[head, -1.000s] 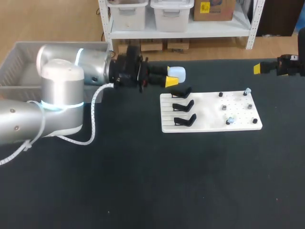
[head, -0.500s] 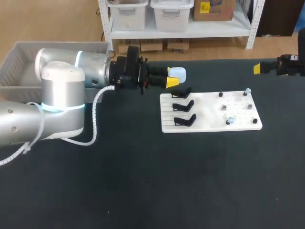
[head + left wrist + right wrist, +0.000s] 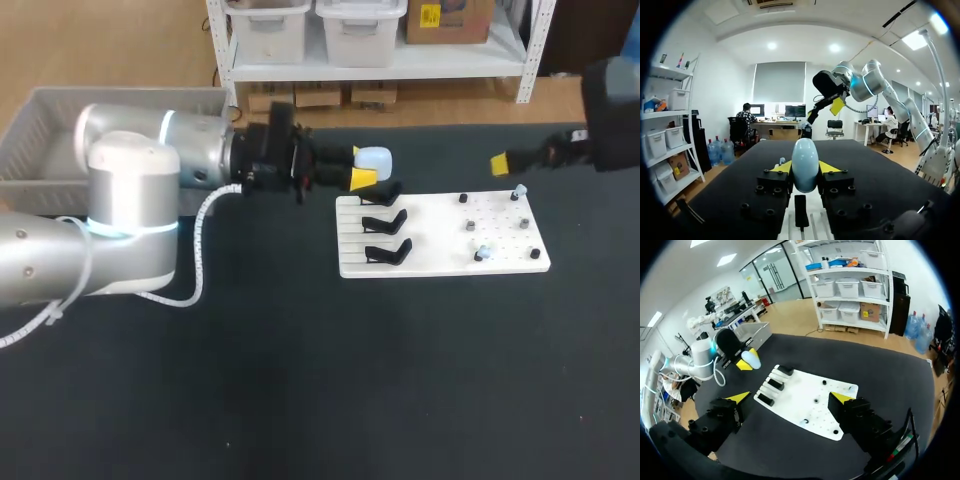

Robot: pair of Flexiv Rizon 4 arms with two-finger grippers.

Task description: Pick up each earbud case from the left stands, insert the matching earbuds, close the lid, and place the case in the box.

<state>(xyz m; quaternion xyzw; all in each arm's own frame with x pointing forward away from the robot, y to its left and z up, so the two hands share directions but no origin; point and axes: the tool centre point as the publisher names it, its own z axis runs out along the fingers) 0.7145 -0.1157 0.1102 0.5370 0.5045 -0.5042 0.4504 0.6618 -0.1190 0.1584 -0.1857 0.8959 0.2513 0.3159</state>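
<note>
Left claw (image 3: 358,164) clenched on pale earbud case (image 3: 375,157), upper centre of frame, beside top of 3 black stands (image 3: 385,220) on white board (image 3: 440,240). Right claw (image 3: 790,397) released, fingers wide, upper right.

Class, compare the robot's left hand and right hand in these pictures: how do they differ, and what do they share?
The left hand is shut on a pale blue earbud case; the right hand is open and holds nothing. The left hand sits by the end of the white board that carries the black stands; the right hand is near the opposite end. Both are yellow-tipped.
</note>
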